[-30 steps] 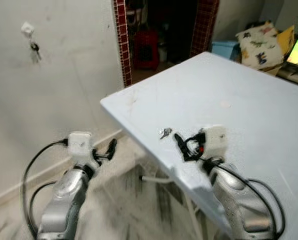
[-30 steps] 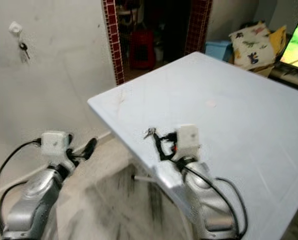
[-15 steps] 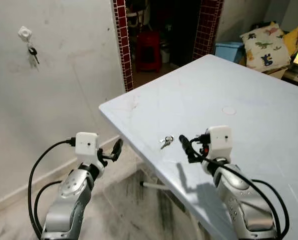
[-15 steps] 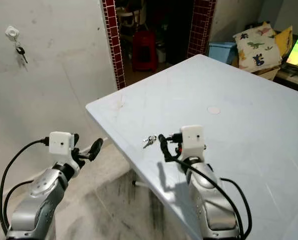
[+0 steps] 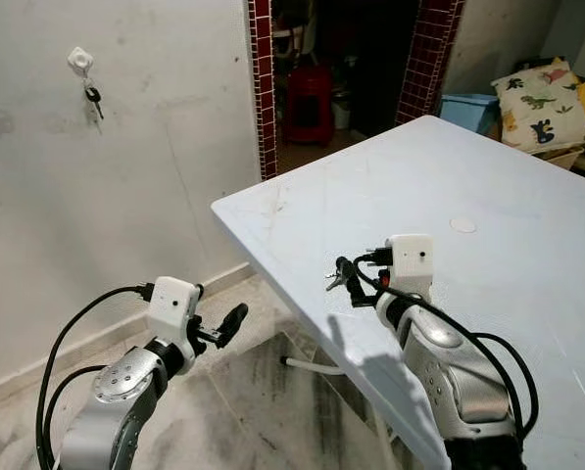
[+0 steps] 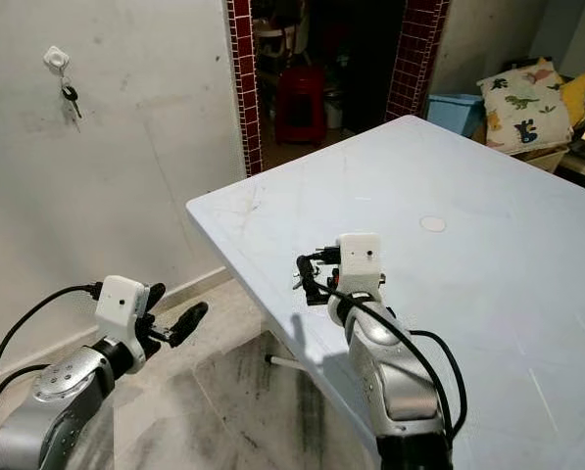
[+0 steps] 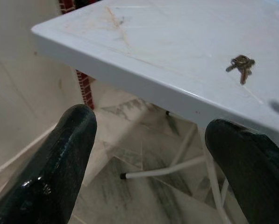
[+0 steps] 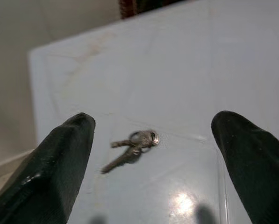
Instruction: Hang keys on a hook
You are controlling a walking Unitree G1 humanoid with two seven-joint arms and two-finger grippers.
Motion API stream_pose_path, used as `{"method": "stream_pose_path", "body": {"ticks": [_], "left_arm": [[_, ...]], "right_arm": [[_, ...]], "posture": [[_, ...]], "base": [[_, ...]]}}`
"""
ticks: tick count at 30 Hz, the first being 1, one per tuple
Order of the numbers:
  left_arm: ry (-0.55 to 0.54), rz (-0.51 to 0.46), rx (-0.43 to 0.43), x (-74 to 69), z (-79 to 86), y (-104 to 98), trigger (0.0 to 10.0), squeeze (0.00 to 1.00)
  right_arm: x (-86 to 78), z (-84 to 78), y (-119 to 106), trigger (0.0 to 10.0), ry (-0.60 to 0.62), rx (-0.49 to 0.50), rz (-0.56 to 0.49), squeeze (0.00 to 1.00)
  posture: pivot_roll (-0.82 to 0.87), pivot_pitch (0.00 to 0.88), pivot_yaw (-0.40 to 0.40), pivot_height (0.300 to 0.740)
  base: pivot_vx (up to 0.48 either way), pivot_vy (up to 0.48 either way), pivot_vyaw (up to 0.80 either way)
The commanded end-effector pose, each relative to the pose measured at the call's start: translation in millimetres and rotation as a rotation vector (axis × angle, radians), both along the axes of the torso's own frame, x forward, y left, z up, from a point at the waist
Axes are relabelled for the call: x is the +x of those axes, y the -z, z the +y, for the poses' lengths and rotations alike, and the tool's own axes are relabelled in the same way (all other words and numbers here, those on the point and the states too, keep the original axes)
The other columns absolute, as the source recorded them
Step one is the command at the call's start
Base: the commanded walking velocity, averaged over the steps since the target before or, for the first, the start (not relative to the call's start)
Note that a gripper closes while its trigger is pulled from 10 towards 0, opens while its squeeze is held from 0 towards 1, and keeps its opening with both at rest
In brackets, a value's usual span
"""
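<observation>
The right gripper (image 5: 343,279) is now hovering right over the keys (image 8: 132,145), having closed in from a spot just beside them half a second ago, and the robot's head has swung too, so the whole room is sitting differently in its eyes. That looks to me like the reach for the pick-up is nearly done and the closing of the jaws is what comes next.

The keys are lying flat on the pale desk (image 5: 488,186), close to its near edge and not far from the corner. The right gripper's jaws are spread wide and released, with the little bunch sitting between the two black fingers (image 8: 50,172), touching neither as far as I can tell.

The bunch is stretching longways from its ring end, which is the round part nearer the middle of the gap, out to the blade tips, which are fanning away toward the desk edge and the wall side.

The left gripper (image 5: 228,323) is hanging off the side of the desk over the floor, jaws open and holding nothing.

On the wall a white hook (image 5: 79,61) is already carrying another key.
</observation>
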State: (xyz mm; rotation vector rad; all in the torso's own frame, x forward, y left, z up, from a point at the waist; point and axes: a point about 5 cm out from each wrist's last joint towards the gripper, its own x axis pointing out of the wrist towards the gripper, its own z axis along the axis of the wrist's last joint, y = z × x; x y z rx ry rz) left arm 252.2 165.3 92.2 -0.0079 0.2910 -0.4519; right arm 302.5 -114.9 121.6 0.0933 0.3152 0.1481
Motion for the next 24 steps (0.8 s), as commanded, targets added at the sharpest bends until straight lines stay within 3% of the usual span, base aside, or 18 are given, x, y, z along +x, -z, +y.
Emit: {"method": "stream_pose_path", "body": {"ticks": [1,9,24], "left_arm": [[0.056,0.0,-0.008,-3.8,-2.6,-5.8,10.0,0.0],[0.203,0.018,0.002,-14.8,-14.9,-9.9,10.0,0.0],[0.227,0.024,-0.011,-21.4,-21.1,-14.0,10.0,0.0]], "right_arm": [[6.8,4.1,0.3,10.0,0.021,0.015,0.027,0.0],[22.2,29.3,8.0,10.0,-0.037,-0.006,0.063,0.0],[23.2,41.3,36.9,10.0,-0.033,-0.145,0.153,0.0]], "posture": [[0.07,0.014,0.02,0.74],[0.08,0.025,0.019,0.74],[0.1,0.031,-0.002,0.74]], "base": [[0.0,0.0,0.0],[0.0,0.0,0.0],[0.0,0.0,0.0]]}}
